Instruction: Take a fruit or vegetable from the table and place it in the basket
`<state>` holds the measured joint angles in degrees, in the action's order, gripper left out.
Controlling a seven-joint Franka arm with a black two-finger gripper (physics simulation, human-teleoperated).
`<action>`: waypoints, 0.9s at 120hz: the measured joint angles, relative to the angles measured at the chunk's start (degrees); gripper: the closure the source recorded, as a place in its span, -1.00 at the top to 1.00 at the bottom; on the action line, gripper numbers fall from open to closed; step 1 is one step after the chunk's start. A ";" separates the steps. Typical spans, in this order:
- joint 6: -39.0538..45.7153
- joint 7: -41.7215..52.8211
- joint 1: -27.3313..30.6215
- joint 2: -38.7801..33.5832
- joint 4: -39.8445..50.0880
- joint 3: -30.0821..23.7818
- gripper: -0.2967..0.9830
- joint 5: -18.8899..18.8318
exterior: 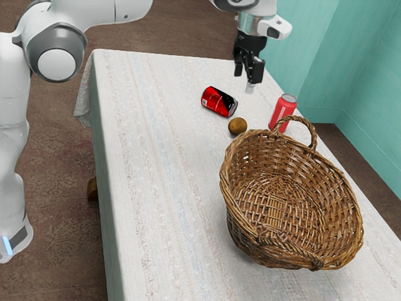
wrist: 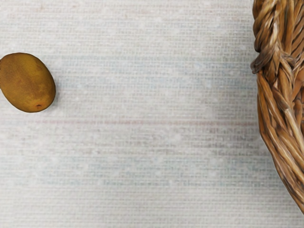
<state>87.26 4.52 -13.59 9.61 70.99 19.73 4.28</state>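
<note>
Exterior view: my gripper (exterior: 247, 74) is raised above the table (exterior: 150, 169), fingers apart and empty. The kiwi (exterior: 237, 126) rests on the cloth, lower than the hand and offset toward the basket (exterior: 291, 207). In the wrist view, its long axis runs aslant to the kiwi-to-basket line, with bare cloth between the two. Before descent, I should center over the kiwi and align the fingers across its narrow width, avoiding the tipped can (exterior: 219, 102) beside it.
</note>
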 joint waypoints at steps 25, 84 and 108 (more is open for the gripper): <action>0.52 0.37 0.11 -0.06 0.03 0.17 0.54 -0.05; 3.02 0.86 8.55 11.56 -6.50 2.56 0.54 0.84; 7.18 0.90 10.60 18.37 -8.74 2.15 0.54 5.34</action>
<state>94.44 5.42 -2.99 27.98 62.25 21.88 9.62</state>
